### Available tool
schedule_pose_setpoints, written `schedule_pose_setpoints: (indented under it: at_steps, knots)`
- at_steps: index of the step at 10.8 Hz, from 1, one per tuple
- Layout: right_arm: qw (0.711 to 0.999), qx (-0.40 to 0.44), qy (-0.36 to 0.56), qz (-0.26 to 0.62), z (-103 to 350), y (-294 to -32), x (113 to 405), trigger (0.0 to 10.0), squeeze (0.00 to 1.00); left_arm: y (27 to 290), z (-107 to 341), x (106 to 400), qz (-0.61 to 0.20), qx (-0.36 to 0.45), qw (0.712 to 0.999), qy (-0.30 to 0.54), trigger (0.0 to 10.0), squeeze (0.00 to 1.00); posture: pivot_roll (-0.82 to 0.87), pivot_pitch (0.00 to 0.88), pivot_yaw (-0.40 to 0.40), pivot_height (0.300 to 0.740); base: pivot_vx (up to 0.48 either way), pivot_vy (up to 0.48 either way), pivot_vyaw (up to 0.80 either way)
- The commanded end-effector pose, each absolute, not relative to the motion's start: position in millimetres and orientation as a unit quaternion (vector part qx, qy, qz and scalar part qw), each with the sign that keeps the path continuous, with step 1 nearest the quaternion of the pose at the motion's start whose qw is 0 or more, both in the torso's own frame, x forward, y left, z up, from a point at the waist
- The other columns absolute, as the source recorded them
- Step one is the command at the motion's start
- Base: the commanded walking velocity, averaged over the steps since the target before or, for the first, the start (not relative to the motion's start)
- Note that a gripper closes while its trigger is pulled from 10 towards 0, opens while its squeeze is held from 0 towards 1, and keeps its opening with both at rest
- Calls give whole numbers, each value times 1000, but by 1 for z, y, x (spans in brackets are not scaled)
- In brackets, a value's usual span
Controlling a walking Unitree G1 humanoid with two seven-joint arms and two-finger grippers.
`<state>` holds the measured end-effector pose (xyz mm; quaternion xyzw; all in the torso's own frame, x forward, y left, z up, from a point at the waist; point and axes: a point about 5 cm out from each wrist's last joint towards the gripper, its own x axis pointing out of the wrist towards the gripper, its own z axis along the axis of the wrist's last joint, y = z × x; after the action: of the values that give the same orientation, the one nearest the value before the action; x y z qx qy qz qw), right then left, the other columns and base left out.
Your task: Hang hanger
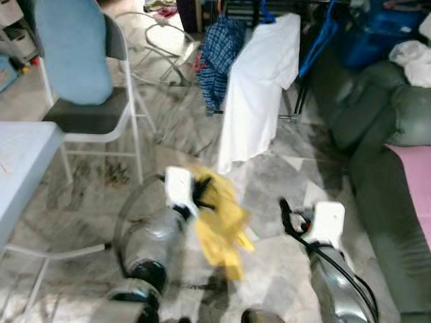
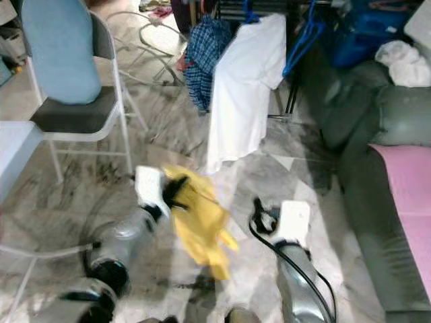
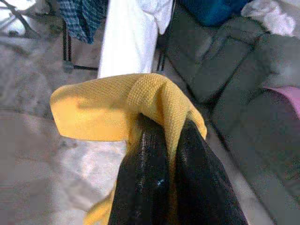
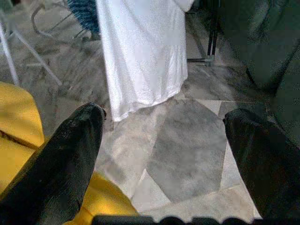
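Two grippers: both raised ahead of the robot over the marble floor (image 1: 283,175).
Left gripper (image 1: 199,193): clenched on a yellow garment (image 1: 222,225); in the left wrist view the cloth wraps over the fingertips (image 3: 145,154), and the rest dangles free toward 6 o'clock.
Right gripper (image 4: 164,136): spread wide, holding nothing, at 3 o'clock of the cloth, probably kept free to help with the hanging.
Task's thing: no hanger can be made out inside the yellow garment; if one is there, the folds hide it.
Likely goal: the rack at 12 o'clock, where a white shirt (image 1: 259,87) and a plaid shirt (image 1: 219,54) hang.
Hard to see: the rack's rail is cut off at the top edge; head views are blurred.
Surroundings: folding chair (image 1: 87,101) at 10 o'clock, grey sofa (image 1: 384,168) at 3 o'clock.
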<state>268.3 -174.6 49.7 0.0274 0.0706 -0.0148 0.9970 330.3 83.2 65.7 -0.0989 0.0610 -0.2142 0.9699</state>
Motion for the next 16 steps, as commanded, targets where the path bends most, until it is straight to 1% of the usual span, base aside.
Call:
schedule_pose_setpoints:
  at_steps: [1,5,10,14,16]
  knots:
    - [996,24,82,-25,44,-180,264,10000,0,74,72,333,-226,-96,968,49,10000,0,-305,159,73,740,349,0,0]
    - [996,21,80,-27,43,-180,261,10000,0,68,66,326,-236,-100,965,57,10000,0,-304,154,63,740,392,0,0]
    - [996,4,70,-49,47,-195,256,10000,0,62,65,325,-241,-103,963,62,10000,0,-320,133,56,740,392,277,0]
    - [997,-7,59,-51,53,-195,258,10000,0,57,68,327,-250,-99,961,58,10000,0,-325,127,61,740,394,274,0]
    - [997,-8,60,-51,52,-194,258,10000,0,54,67,325,-257,-97,960,57,10000,0,-325,129,62,740,465,0,0]
